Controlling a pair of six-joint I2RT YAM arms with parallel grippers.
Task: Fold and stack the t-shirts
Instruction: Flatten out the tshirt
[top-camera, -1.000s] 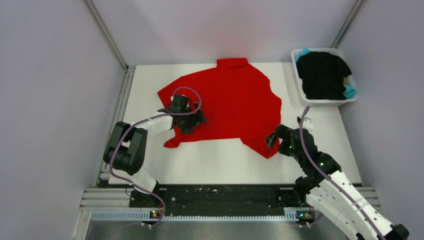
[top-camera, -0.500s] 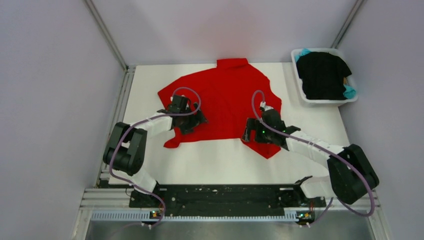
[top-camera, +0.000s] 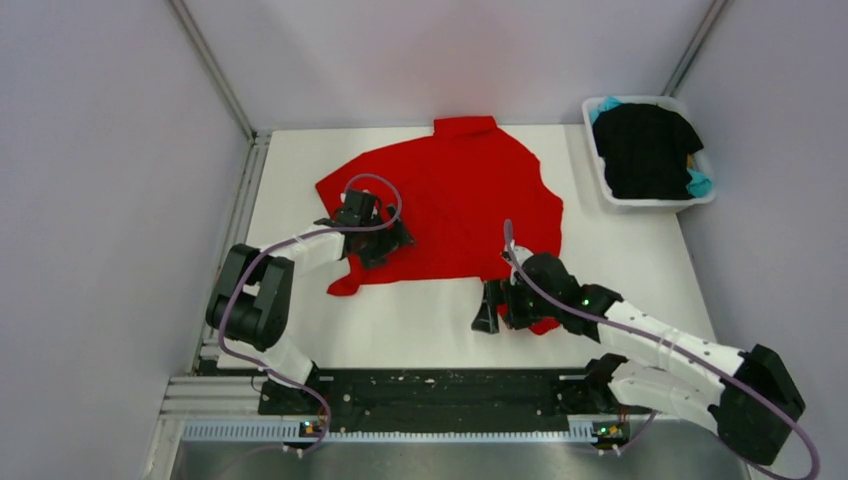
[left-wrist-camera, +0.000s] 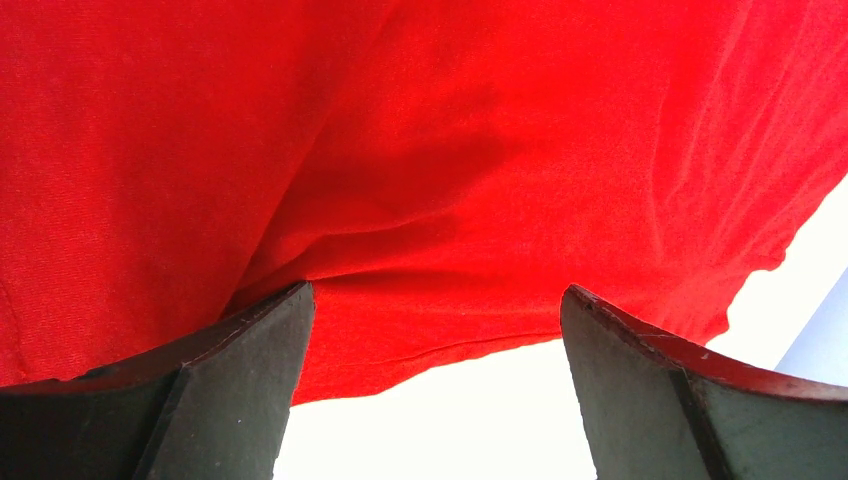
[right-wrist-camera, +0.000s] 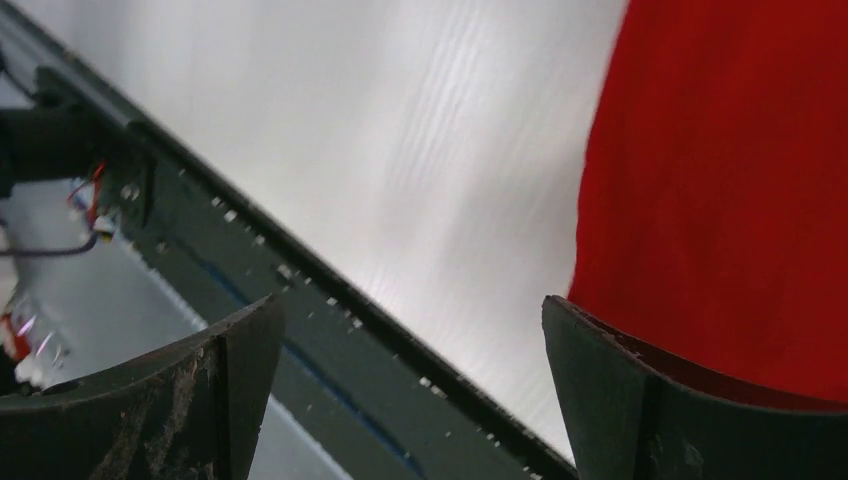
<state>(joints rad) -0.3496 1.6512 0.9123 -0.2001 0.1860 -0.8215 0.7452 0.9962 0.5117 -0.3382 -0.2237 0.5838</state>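
red t-shirt (top-camera: 455, 195) spread across the middle of the desk (top-camera: 420, 320) to its far edge. left jaws and right jaws wide open, holding nothing, low at the near hem. could miss and skew the fold: right jaws mostly off the cloth.

You saw only slivers of the soft teal cloth shirt (top-camera: 699, 184); the black cloth shirt (top-camera: 645, 150) covered the rest.

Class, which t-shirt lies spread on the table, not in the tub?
The red t-shirt; the black t-shirt and the teal t-shirt sit heaped in the white tub.
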